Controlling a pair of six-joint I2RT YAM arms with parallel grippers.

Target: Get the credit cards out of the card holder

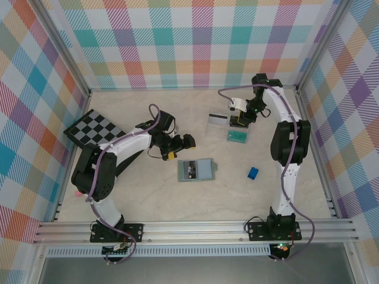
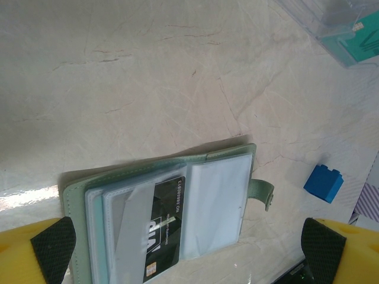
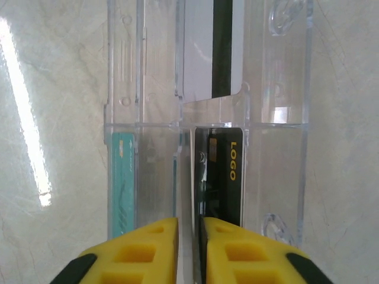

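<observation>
Left pincer (image 2: 188, 245) agape near card holder (image 2: 219, 201), right pincer (image 3: 189, 242) slightly parted at black card (image 3: 222, 171)

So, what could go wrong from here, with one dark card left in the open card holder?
The black LOGO card sits in the clear tray close to the right gripper; pulling back might drag or tip it. The VIP card sits under a clear sleeve of the card holder; the open left gripper might pinch the sleeve or lift the holder.
</observation>
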